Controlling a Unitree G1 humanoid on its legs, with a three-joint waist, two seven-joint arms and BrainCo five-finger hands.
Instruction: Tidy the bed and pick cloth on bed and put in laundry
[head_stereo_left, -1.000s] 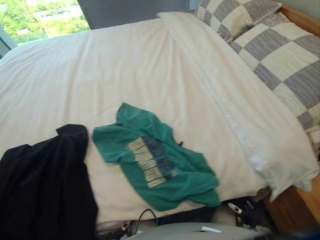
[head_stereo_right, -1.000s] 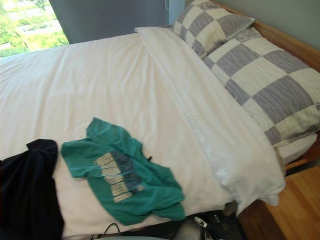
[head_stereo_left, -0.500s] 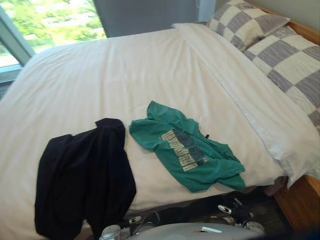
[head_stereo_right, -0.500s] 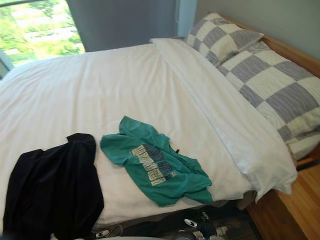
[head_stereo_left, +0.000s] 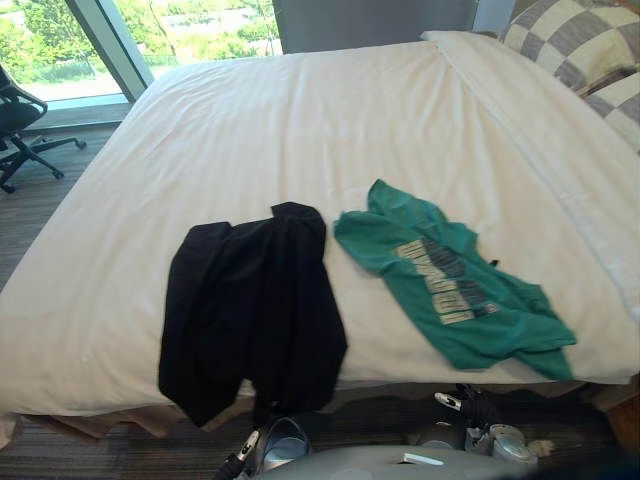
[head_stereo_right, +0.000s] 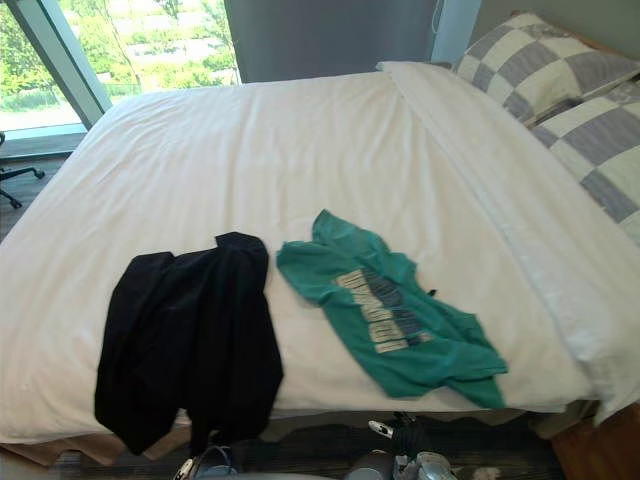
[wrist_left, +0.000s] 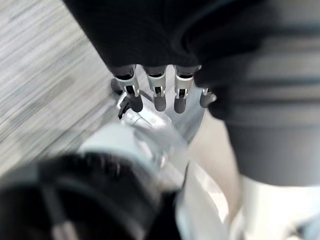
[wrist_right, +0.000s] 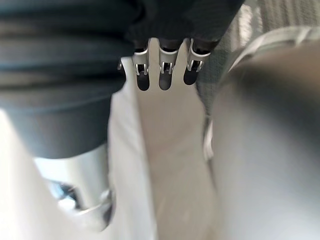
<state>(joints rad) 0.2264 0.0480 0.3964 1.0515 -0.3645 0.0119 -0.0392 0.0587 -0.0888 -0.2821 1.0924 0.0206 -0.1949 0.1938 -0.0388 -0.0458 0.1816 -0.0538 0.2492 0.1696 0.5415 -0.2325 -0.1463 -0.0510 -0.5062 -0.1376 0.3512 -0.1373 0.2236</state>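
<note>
Left eye view: office chair (head_stereo_left: 22, 118) beside bed (head_stereo_left: 300, 120), checked pillows (head_stereo_left: 570, 38) atop.

Left hand (wrist_left: 159, 95): fingers (wrist_left: 134, 97) straight, relaxed, holding nothing. Right hand (wrist_right: 164, 75): fingers straight, side by side, likewise empty.

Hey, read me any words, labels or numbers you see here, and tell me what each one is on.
Green T-shirt: pale lettering across the chest, too blurred to read.
Black garment: no text to be seen.
Sheet and checked pillows: no text to be seen.
</note>
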